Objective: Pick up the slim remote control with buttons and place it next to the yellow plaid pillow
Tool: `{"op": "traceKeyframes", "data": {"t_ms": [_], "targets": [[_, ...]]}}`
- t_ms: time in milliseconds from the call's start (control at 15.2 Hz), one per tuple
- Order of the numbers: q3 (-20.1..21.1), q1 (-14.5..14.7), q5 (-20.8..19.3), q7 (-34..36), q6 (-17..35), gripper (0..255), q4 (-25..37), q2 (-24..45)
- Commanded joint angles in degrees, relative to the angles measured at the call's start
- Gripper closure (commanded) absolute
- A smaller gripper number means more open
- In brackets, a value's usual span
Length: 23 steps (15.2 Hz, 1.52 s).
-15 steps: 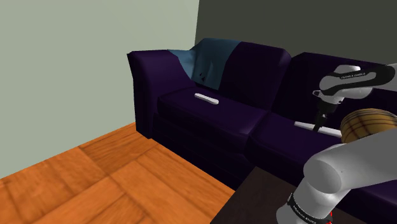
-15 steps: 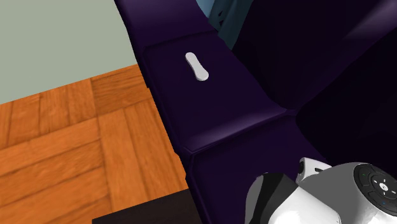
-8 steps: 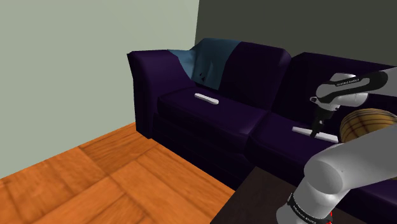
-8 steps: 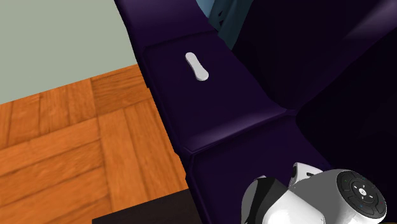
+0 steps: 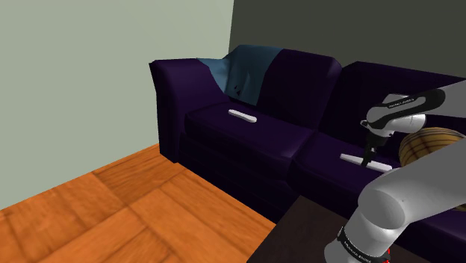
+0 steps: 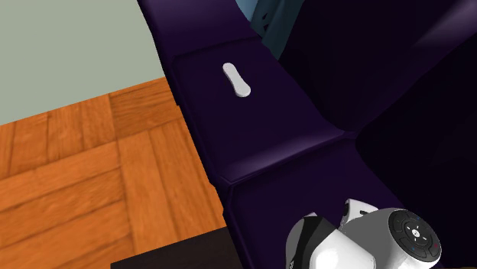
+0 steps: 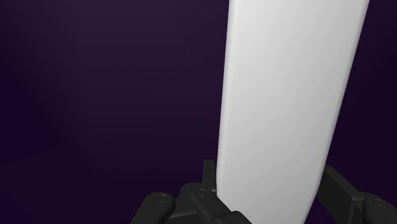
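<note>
My gripper (image 5: 367, 158) is shut on a slim plain white remote (image 5: 349, 159), held flat just over the dark purple sofa's right seat cushion (image 5: 328, 168). Whether it touches the cushion I cannot tell. In the wrist view the remote (image 7: 286, 95) is a long white slab clasped between my black fingers (image 7: 207, 181), with purple fabric behind it. A rounded yellow-brown striped pillow (image 5: 429, 142) lies just to the right of the gripper in the shoulder view, partly behind my arm. A second white remote (image 5: 243, 116) (image 6: 236, 79) lies on the left seat cushion.
A teal-blue cloth is draped over the sofa's backrest above the second remote. The sofa's high armrest (image 5: 168, 97) closes its left end. Wooden floor (image 5: 112, 209) lies in front, and my dark stand (image 5: 299, 235) is at lower right.
My gripper has carried the remote toward the shoulder view's left and a little lower, away from the striped pillow. The second remote has stayed put.
</note>
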Motion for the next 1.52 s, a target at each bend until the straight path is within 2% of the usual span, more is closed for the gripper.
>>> {"op": "traceKeyframes", "data": {"t_ms": [0, 264, 330, 660, 924, 1452], "targets": [[-0.1, 0.1, 0.0, 0.0, 0.2, 255, 0.0, 0.1], [-0.1, 0.1, 0.0, 0.0, 0.2, 255, 0.0, 0.1], [-0.1, 0.1, 0.0, 0.0, 0.2, 0, 0.0, 0.1], [-0.1, 0.1, 0.0, 0.0, 0.2, 0, 0.0, 0.1], [6.3, -3.1, 0.2, 0.8, -8.9, 0, 3.5, -5.2], [6.3, -3.1, 0.2, 0.8, -8.9, 0, 3.5, -5.2]]}}
